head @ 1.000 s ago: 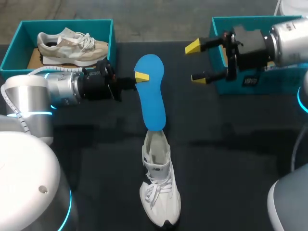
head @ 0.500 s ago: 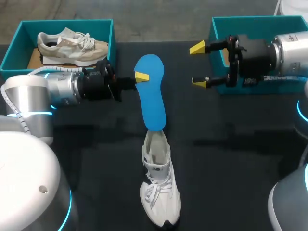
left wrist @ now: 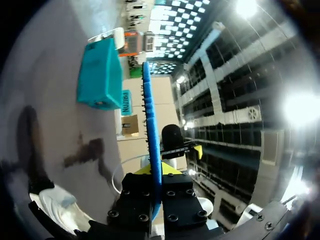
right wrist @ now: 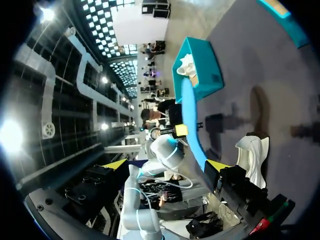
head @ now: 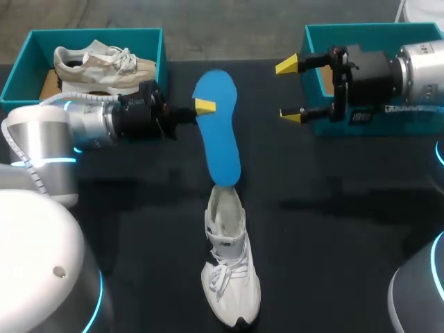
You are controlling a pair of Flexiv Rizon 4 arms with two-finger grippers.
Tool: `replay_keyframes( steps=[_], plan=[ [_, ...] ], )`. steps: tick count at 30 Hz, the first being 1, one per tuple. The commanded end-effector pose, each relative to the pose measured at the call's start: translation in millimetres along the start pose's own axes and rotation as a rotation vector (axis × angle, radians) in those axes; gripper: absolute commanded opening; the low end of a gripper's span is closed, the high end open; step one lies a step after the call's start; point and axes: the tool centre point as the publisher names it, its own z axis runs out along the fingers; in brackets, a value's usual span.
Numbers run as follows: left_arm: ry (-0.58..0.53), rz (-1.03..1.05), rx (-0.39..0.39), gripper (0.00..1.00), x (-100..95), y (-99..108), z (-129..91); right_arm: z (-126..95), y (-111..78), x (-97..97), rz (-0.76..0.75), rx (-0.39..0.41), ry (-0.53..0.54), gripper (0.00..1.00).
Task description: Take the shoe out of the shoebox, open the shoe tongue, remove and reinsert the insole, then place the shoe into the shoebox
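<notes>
My left gripper (head: 203,106) is shut on the side edge of the blue insole (head: 216,128), near its wide front end. The insole's narrow end hangs in the air, well clear of the white shoe (head: 229,270), which lies on the black table with its toe toward the near edge. In the left wrist view the insole (left wrist: 150,120) shows edge-on between my left gripper (left wrist: 155,175) fingers, with the shoe (left wrist: 55,205) below. My right gripper (head: 290,90) stands open to the right of the insole, holding nothing. In the right wrist view my right gripper (right wrist: 166,165) faces the insole (right wrist: 192,130) and shoe (right wrist: 252,157).
A teal shoebox (head: 90,32) at the far left holds a beige shoe (head: 104,66), just behind my left arm. A second teal box (head: 368,29) stands at the far right, beneath my right arm.
My right gripper has drawn back a little to the right, still open. My left gripper has shifted slightly toward the far side with the insole.
</notes>
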Motion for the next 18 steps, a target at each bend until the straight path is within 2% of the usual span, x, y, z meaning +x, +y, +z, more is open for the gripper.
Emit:
replay_keyframes(
  steps=[1, 8, 13, 18],
  plan=[
    [0.040, 0.243, -0.019, 0.00, 12.8, -9, 6, 2, 0.9, 0.0, 0.001, 0.000, -0.002, 1.00],
    [0.018, 0.717, -0.024, 0.00, 44.4, -1, -1, 2, 0.9, 0.0, 0.001, 0.000, -0.002, 1.00],
    [0.016, 0.927, -0.026, 0.00, 50.7, -2, -9, 2, 0.9, 0.0, 0.001, 0.000, -0.002, 1.00],
    [0.082, 1.213, -0.120, 0.00, 48.6, 3, -18, 2, 0.9, 0.0, 0.001, 0.000, -0.002, 1.00]
  ],
)
